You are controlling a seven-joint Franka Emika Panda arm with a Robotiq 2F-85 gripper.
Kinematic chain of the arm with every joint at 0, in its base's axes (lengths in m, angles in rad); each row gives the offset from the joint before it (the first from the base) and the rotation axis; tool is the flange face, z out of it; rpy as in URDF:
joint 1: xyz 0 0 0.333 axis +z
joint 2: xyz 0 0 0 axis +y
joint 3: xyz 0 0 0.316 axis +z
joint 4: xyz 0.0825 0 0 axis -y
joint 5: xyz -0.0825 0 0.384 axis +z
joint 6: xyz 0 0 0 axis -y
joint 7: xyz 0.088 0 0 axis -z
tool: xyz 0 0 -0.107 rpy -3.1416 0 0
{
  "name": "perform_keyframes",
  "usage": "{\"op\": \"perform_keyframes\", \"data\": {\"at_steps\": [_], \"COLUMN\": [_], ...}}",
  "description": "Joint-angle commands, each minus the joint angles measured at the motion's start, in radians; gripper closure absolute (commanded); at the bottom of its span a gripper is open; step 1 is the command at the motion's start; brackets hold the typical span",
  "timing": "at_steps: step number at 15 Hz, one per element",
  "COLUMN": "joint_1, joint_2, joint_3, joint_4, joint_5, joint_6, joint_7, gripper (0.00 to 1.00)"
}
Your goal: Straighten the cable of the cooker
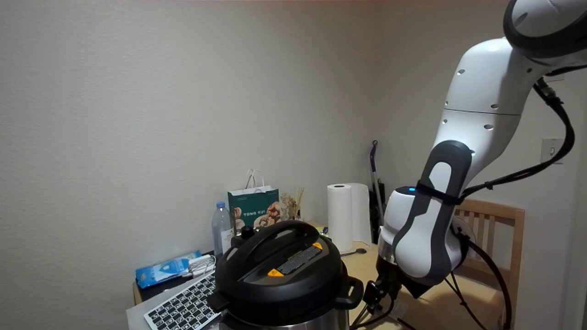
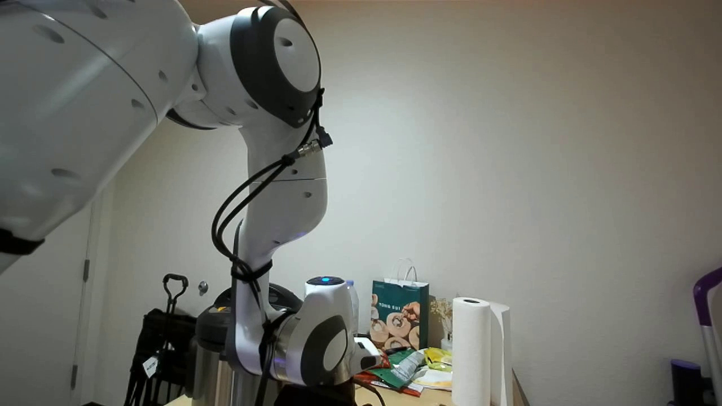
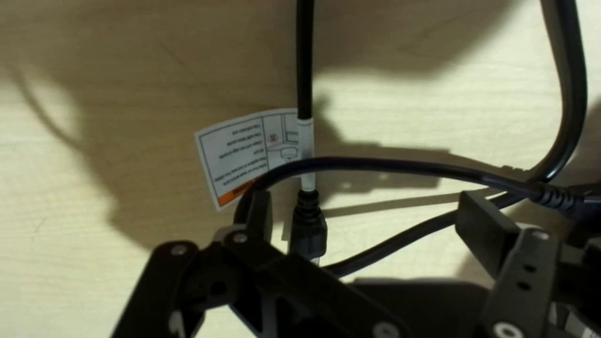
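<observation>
Above the wooden worktop (image 3: 70, 263), the claw (image 3: 368, 216) is held released, its fingers (image 3: 486, 232) parted. Beneath it, near the pressure cooker (image 1: 284, 275), the black power cable (image 3: 304, 61) is seen, its plug (image 3: 308, 232) partly hidden

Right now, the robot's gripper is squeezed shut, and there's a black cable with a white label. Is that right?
Not quite: the gripper isn't shut but open, its fingers apart, as the wrist view shows. The black cable does have a white label.
</observation>
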Motion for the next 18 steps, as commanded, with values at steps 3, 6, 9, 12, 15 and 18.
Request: {"op": "perform_keyframes", "data": {"at_steps": [3, 6, 9, 12, 15, 18], "joint_1": [0.019, 0.076, 0.134, 0.101, 0.100, 0.094], "joint_2": [-0.025, -0.019, -0.036, -0.054, -0.020, -0.021], "joint_3": [0.025, -0.038, -0.131, -0.118, -0.118, -0.110], "joint_4": [-0.040, -0.024, -0.035, -0.033, -0.006, -0.008], "joint_5": [0.033, 0.049, 0.091, 0.121, 0.113, 0.111], "joint_6": [0.007, -0.006, -0.018, -0.166, -0.140, -0.151], "joint_7": [-0.025, 0.001, 0.035, 0.037, 0.020, 0.014], "gripper": [0.00, 0.00, 0.00, 0.00, 0.00, 0.00]}}
